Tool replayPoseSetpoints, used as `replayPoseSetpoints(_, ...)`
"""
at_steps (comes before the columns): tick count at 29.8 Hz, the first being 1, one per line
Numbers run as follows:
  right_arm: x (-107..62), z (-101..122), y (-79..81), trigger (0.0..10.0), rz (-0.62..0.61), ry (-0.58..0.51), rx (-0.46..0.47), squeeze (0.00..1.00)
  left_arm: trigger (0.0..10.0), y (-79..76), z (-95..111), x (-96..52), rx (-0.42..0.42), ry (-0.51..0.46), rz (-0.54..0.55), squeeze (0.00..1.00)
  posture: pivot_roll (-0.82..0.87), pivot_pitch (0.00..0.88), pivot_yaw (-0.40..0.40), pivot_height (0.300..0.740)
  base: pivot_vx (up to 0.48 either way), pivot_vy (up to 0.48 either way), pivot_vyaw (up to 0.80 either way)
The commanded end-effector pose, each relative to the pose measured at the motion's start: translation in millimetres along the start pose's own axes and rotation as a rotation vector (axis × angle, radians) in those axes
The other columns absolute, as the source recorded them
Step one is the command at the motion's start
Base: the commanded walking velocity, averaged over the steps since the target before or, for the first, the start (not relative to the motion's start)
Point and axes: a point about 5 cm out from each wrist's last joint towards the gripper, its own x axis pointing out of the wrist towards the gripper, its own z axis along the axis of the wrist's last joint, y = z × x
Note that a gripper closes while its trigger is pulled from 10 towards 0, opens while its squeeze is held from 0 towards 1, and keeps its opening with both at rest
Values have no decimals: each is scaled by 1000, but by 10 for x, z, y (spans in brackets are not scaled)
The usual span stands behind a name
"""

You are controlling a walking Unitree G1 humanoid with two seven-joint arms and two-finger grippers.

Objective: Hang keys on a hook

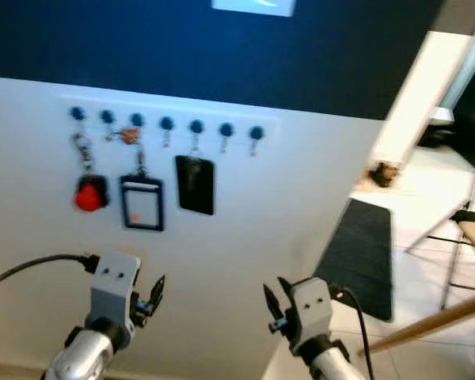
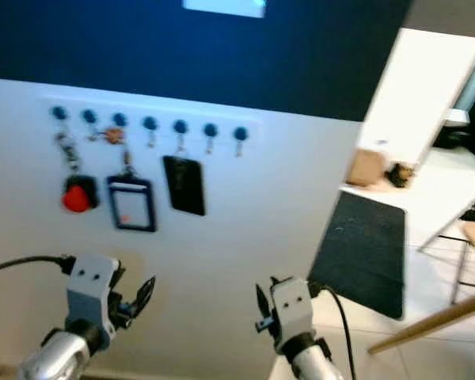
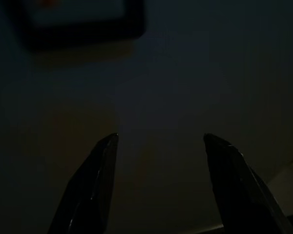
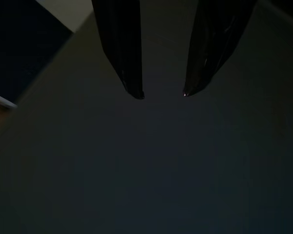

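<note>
A row of several blue hooks (image 1: 166, 123) runs along a white wall panel (image 1: 245, 214). From the leftmost hook hangs a red key fob (image 1: 89, 194) on a metal ring. Beside it hang a clear badge holder (image 1: 142, 203) with a black frame and a black card (image 1: 195, 184). A small copper-coloured piece (image 1: 129, 136) sits by the third hook. My left gripper (image 1: 152, 299) is raised below the badge holder, open and empty, as the left wrist view shows (image 3: 161, 137). My right gripper (image 1: 273, 305) stands further right, open and holding nothing (image 4: 161, 94).
The upper wall (image 1: 222, 47) is dark blue. To the right, a black mat (image 1: 360, 257) lies on the pale floor. A white wall (image 1: 427, 95) rises behind it. Chair legs (image 1: 451, 253) and a wooden rod (image 1: 435, 321) stand at the far right.
</note>
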Motion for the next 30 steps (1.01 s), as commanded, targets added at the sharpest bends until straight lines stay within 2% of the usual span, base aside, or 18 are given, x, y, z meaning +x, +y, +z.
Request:
replayPoseSetpoints(1,-27,-51,3,10000,6,28,0,0,10000,-16,-63,-11,-10,21,2,0,127,105,-31,740,0,0,-800)
replayPoseSetpoints(27,-33,-59,19,10000,5,32,0,0,10000,-17,-72,-8,-10,22,-4,0,130,111,-27,740,0,0,-800)
replayPoseSetpoints(30,-37,-62,22,10000,5,33,0,0,10000,6,-233,-68,-10,80,-6,0,133,112,-25,740,0,0,-800)
